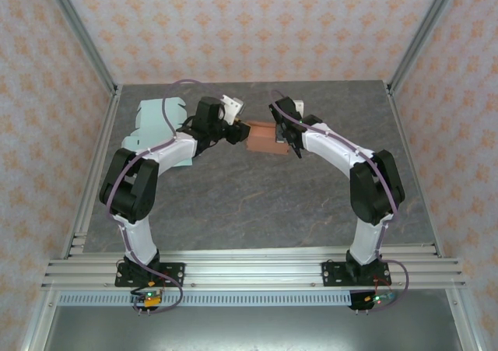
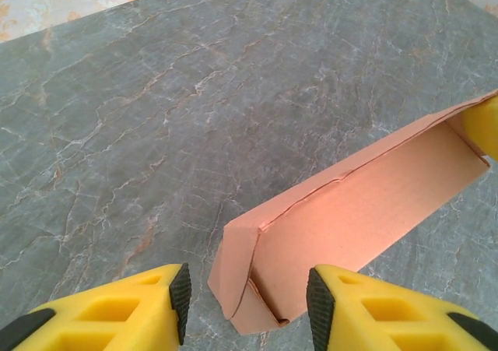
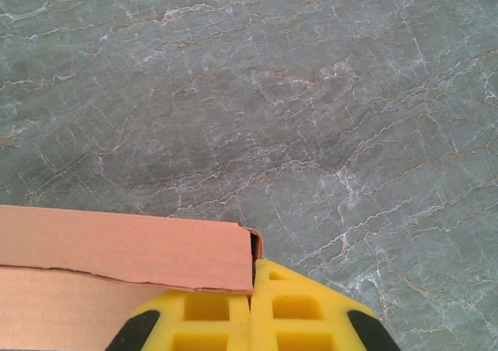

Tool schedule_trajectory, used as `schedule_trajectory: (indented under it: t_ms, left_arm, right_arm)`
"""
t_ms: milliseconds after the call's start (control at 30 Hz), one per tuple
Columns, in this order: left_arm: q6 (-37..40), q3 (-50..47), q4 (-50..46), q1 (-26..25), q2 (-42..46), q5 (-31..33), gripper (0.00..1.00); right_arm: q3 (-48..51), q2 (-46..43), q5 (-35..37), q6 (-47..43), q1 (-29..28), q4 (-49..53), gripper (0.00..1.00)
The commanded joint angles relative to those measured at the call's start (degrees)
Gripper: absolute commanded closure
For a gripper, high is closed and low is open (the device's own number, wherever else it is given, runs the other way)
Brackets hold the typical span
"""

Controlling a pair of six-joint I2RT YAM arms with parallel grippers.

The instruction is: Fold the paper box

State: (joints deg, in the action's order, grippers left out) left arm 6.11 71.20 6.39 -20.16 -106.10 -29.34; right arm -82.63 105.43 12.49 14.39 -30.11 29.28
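Note:
The paper box (image 1: 261, 138) is an orange-brown cardboard carton at the back middle of the table, between my two grippers. In the left wrist view the paper box (image 2: 366, 211) runs away to the upper right, its top flap folded down and a side tab showing at its near end. My left gripper (image 2: 247, 308) is open, and the box's near end sits between its pads (image 2: 180, 296) without touching either. My right gripper (image 3: 251, 304) is shut, pinching the thin end wall of the paper box (image 3: 117, 246) at the box's far end. A yellow fingertip of that gripper (image 2: 484, 125) shows there.
A pale teal sheet (image 1: 154, 121) lies at the back left, partly under my left arm. The grey marbled tabletop (image 1: 257, 203) is bare in front of the box. Metal frame posts and patterned walls close the back and both sides.

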Motion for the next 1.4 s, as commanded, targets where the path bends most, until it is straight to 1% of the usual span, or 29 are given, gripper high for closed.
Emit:
schedule_trajectory:
  t_ms: [0,100,267,333,400,567,600,700,767,800,867,1067,1100,1133,1167,1200,1233,1300,1367]
  left_arm:
    - [3.14,0.19,-0.65,-0.01,2.12,-0.02,0.53]
    - [4.93,1.91,-3.13,-0.05,0.87,-2.24,0.60]
    - [4.89,2.18,-3.30,-0.18,-0.53,-2.61,0.69]
    - [4.97,2.63,-3.58,-0.38,-0.97,-2.75,0.69]
    - [4.71,2.97,-3.24,-0.57,-1.36,-3.15,0.67]
    - [5.27,5.62,-4.48,-0.84,-2.97,-5.01,0.67]
    - [5.40,6.19,-4.89,-0.84,-4.26,-5.40,0.69]
    - [5.41,7.26,-5.72,-0.84,-5.53,-5.84,0.84]
    - [5.37,7.22,-5.73,-0.86,-5.63,-5.90,0.87]
    - [5.23,7.05,-5.58,-0.84,-5.51,-5.68,0.91]
    - [4.55,7.05,-5.52,-0.84,-5.11,-5.81,0.97]
    - [-0.87,6.54,-3.42,-0.93,-3.67,-6.80,0.97]
    - [-1.26,6.71,-3.55,-0.97,-3.67,-7.25,0.97]
    - [-1.38,6.76,-3.57,-1.09,-1.95,-7.02,0.94]
    - [-1.15,6.85,-3.95,-1.30,-1.52,-6.07,0.81]
    - [-0.66,6.75,-4.21,-1.45,-1.18,-4.77,0.61]
    - [0.19,6.53,-4.28,-1.46,-0.97,-4.54,0.53]
    - [3.20,6.32,-5.73,-1.37,-0.94,-4.65,0.50]
    - [5.24,6.27,-6.74,-1.13,-1.49,-5.46,0.51]
  right_arm:
    - [-1.00,1.54,1.55,0.15,-0.30,4.29,1.00]
    - [-1.04,1.57,1.61,0.19,-0.32,4.30,1.00]
    - [-1.16,1.54,1.38,0.53,-0.31,4.29,1.00]
    - [-1.13,1.54,1.33,0.46,-0.35,4.37,1.00]
    - [-1.04,1.54,1.37,0.42,-0.24,4.32,1.00]
    - [-1.22,1.77,1.12,0.51,-0.31,4.37,1.00]
    - [-1.34,1.71,1.15,0.50,-0.30,4.38,1.00]
    - [-1.50,1.72,1.24,0.44,-0.33,4.55,1.00]
    - [-1.49,1.80,1.48,0.45,-0.30,4.65,1.00]
    - [-1.48,1.71,1.38,0.46,-0.33,4.58,1.00]
    - [-1.48,1.78,1.24,0.46,-0.30,4.63,1.00]
    - [-1.58,1.99,1.22,0.62,-0.30,4.56,1.00]
    - [-1.66,2.07,1.21,0.65,-0.30,4.69,1.00]
    - [-1.76,2.15,1.31,0.69,-0.30,4.71,1.00]
    - [-1.69,2.20,1.27,0.71,-0.33,4.69,1.00]
    - [-1.68,2.24,1.26,0.72,-0.35,4.72,1.00]
    - [-1.67,2.23,1.31,0.71,-0.31,4.71,1.00]
    - [-1.74,2.23,1.30,0.67,-0.30,4.73,1.00]
    - [-1.74,2.17,1.56,0.55,-0.33,4.74,1.00]
